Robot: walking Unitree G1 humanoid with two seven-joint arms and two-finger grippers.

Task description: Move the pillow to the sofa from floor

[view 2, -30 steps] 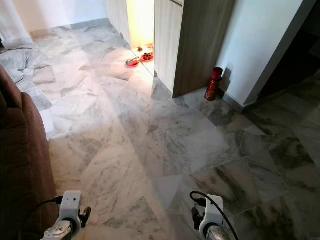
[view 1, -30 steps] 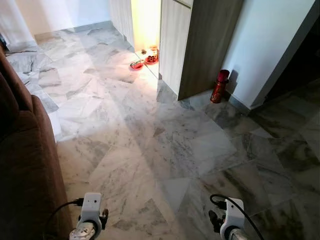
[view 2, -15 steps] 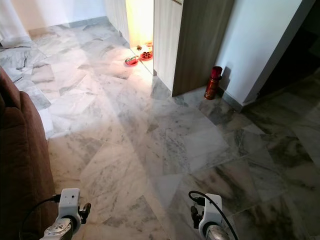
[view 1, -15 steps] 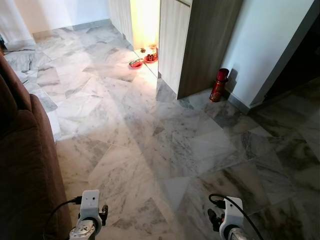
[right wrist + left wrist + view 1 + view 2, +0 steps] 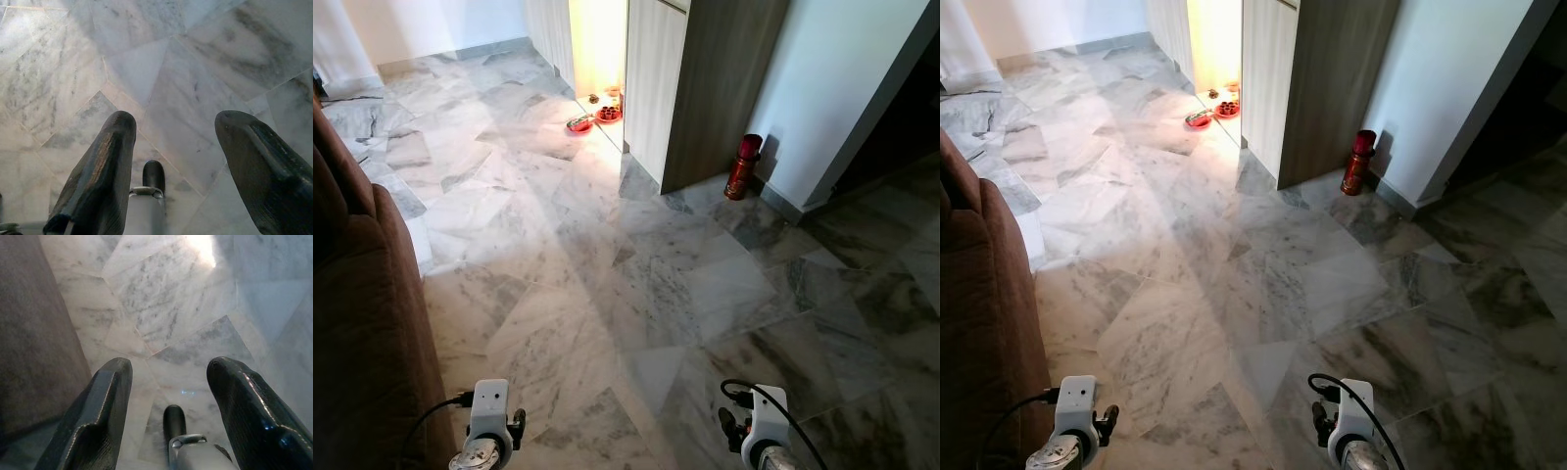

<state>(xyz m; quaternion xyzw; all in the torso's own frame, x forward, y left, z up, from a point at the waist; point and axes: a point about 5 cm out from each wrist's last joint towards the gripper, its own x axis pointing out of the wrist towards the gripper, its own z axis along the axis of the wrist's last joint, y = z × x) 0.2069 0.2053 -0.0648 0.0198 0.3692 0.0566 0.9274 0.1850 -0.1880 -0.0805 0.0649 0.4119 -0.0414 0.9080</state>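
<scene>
Floor (image 5: 636, 284): we record grey-veined white marble slabs laid at angles, running from the bottom edge to the upper left of the frame, with a bright patch of warm light falling across them at upper centre.

Sofa (image 5: 362, 313): we list a dark brown upholstered piece along the left edge of the frame, its side standing on the marble just beside our left arm.

Pillow: we cannot place it from these pictures.

Left hand (image 5: 168, 406): we find it low at the bottom left of the head view, hanging over the floor just beside the sofa. Its two black fingers (image 5: 98, 416) are spread wide with nothing between them.

Right hand (image 5: 171, 166): we find it low at the bottom right of centre in the head view, a black cable looping from its wrist. Its fingers (image 5: 100, 171) are likewise spread wide, and bare marble lies beneath.

Cabinet (image 5: 705, 88): a tall wood-grain unit at upper centre.

Red cylinder (image 5: 742, 166): upright on the floor, right of the cabinet, against the pale wall (image 5: 832, 78).

Red dishes (image 5: 592, 119): small, on the floor in the lit opening left of the cabinet.
</scene>
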